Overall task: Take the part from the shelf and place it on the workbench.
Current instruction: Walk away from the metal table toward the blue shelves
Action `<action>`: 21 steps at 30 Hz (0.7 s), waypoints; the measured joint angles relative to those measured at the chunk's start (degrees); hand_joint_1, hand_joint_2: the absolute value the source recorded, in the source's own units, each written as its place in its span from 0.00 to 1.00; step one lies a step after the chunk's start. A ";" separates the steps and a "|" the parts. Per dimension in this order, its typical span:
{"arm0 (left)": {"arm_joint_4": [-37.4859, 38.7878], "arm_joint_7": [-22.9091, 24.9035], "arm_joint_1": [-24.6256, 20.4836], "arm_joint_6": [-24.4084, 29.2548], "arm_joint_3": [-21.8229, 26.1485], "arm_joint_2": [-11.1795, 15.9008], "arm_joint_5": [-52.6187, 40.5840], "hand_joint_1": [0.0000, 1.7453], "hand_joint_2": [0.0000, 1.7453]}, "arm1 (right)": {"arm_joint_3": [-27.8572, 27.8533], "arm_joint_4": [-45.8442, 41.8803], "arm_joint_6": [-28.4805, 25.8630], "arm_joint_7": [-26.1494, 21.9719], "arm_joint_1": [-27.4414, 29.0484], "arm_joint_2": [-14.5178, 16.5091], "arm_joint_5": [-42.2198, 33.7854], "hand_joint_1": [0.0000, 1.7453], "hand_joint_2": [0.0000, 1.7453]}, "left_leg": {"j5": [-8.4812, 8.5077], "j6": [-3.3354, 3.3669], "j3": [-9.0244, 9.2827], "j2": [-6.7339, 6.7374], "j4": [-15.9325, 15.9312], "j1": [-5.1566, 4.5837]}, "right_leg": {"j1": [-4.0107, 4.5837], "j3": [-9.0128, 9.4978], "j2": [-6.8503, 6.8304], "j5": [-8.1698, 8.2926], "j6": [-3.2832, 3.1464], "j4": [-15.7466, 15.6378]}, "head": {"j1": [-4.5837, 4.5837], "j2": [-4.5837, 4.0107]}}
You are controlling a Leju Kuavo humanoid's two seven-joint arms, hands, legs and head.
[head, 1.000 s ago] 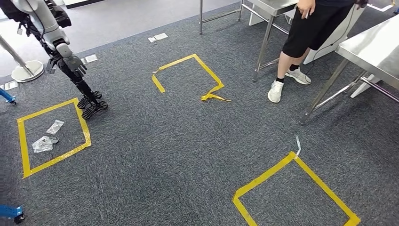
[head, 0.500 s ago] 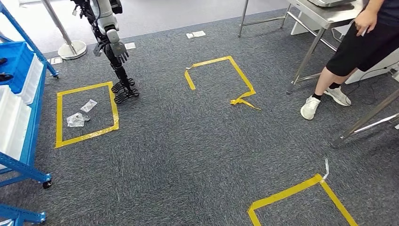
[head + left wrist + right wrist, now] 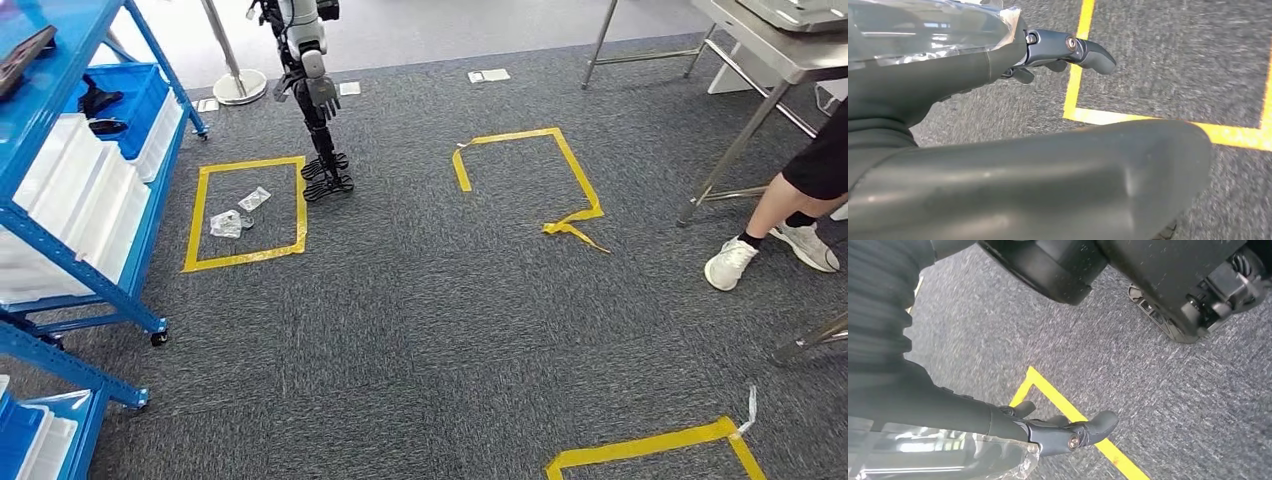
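Head view swung left since 0.5 s ago: blue shelf [image 3: 75,215] now closer; left hand [image 3: 1068,50], right hand [image 3: 1068,432] fingers apart, empty.

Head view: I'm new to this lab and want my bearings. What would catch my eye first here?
Probably the yellow tape squares on the grey carpet, one holding small clear bags. Next, the blue shelf with its bins at the left edge, and another humanoid robot standing beside the bagged square. A person's legs show at the right by a steel table.
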 joint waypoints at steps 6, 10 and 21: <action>-0.01 -0.09 -0.35 -0.06 0.00 0.03 0.16 0.00 0.00 | 0.02 0.00 -0.01 0.02 -0.08 0.05 0.13 0.00 1.00 | 2.84 1.94 5.64 3.06 -10.90 -1.02 | 0.97 0.67 -3.49 -0.74 1.14 -0.10 | 0.11 0.00; -0.01 -0.03 -0.37 0.36 0.02 0.01 0.67 0.00 0.00 | 0.01 -0.01 0.15 -0.05 -0.34 0.04 0.45 0.00 1.00 | 3.65 3.36 5.51 0.32 -11.51 -0.50 | 0.55 -2.68 2.18 -4.87 1.36 7.51 | 0.42 0.00; -0.03 -0.13 -0.22 0.30 0.02 -0.14 0.61 0.00 0.00 | 0.03 0.03 0.33 0.16 -0.60 0.02 0.66 0.00 1.00 | 4.60 1.51 4.52 -8.41 -11.39 -0.32 | -0.35 -0.62 8.50 -0.03 2.20 0.43 | 0.46 0.00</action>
